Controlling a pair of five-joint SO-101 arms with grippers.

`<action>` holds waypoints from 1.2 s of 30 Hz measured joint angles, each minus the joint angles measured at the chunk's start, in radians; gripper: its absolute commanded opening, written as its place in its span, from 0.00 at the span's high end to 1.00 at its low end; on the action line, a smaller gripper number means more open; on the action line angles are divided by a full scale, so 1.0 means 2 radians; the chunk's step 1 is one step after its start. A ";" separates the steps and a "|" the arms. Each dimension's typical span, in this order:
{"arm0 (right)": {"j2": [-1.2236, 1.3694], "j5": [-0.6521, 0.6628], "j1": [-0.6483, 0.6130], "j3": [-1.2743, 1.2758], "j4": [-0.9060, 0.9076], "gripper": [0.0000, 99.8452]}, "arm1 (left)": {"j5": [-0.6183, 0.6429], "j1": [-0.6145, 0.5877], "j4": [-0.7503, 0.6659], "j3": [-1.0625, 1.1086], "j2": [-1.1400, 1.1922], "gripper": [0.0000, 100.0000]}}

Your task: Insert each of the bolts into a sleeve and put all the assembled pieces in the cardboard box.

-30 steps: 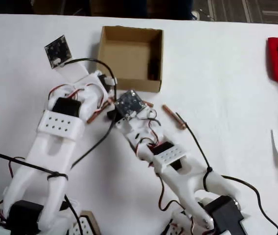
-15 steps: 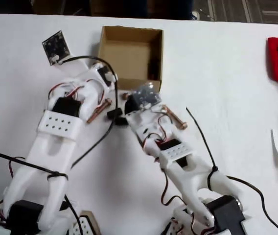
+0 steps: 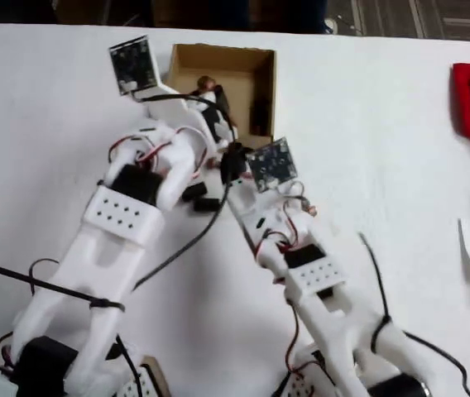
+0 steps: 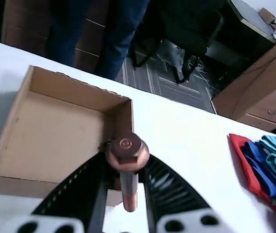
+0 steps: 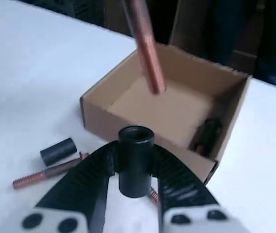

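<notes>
Both arms have swung up toward the cardboard box point(image 3: 227, 50). The left pincer point(image 4: 126, 159) grips a copper bolt point(image 4: 128, 189), and the right pincer point(image 5: 134, 151) is closed around a black sleeve point(image 5: 134, 167), hole upward. The bolt hangs above and ahead of the right pincer, long axis tilted, its tip not yet over the hole.
</notes>
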 measured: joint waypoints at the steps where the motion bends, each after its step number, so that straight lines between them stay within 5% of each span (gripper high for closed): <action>1: -0.008 0.000 0.003 0.002 0.000 0.98 | 0.000 0.002 0.000 0.000 0.000 0.98; 19: 0.015 -0.003 0.035 0.015 -0.071 0.98 | 0.000 0.010 0.015 -0.027 -0.001 0.98; 36: 0.089 -0.003 0.035 0.015 -0.160 0.98 | -0.035 0.026 0.247 -0.259 0.116 0.98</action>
